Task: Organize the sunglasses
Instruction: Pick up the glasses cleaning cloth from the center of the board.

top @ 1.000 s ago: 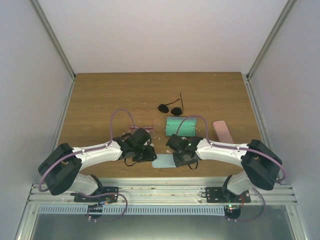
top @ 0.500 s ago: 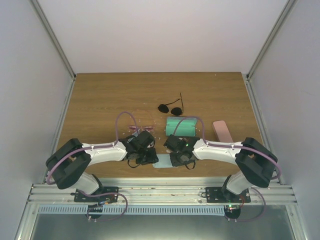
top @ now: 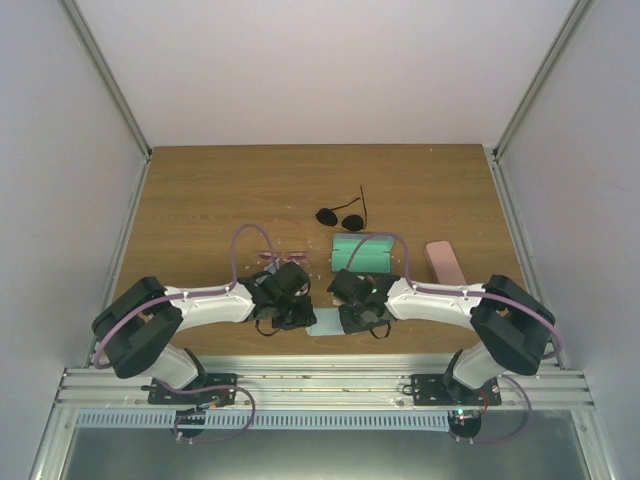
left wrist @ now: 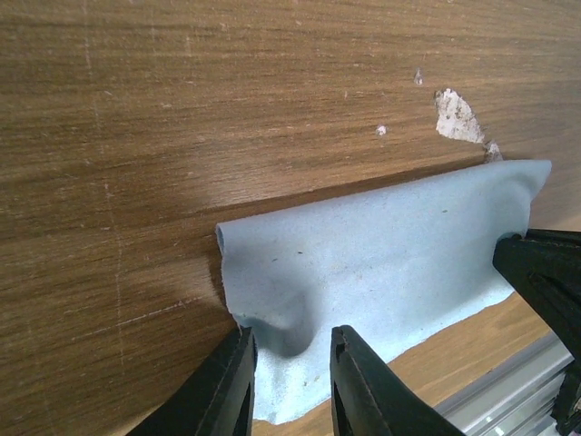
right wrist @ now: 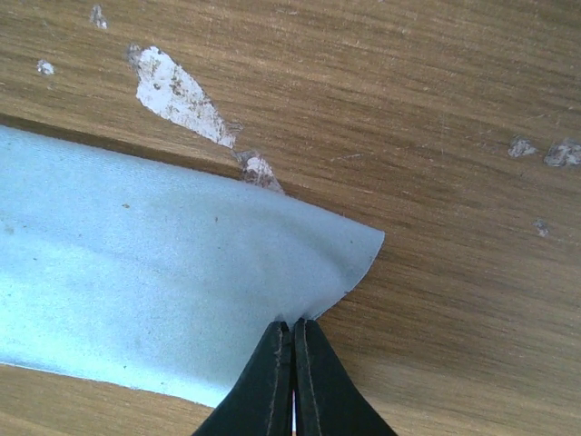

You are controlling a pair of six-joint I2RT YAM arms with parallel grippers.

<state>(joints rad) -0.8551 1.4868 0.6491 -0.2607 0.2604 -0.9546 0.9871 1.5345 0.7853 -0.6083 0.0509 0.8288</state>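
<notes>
The black sunglasses [top: 340,216] lie on the table [top: 200,200] near its middle, temples unfolded, just beyond the green case [top: 362,252]. The pink sunglasses [top: 283,253] lie left of that case and are partly hidden by the left arm. A pink case [top: 444,263] lies to the right, apart from the green one. Neither pair is touched.

Both grippers are down at the light blue cloth [right wrist: 136,300] near the front edge. The right gripper [right wrist: 293,363] is clenched, its fingers pressed together on the cloth's corner. The left gripper [left wrist: 290,372] stands partly apart over the opposite end, with a raised fold between its fingers [left wrist: 231,386]. It does not yet pinch this fold.

Compared with one second ago, the two wrists have come closer together, so less of the cloth shows between them from above. The sunglasses and both cases have not moved.
</notes>
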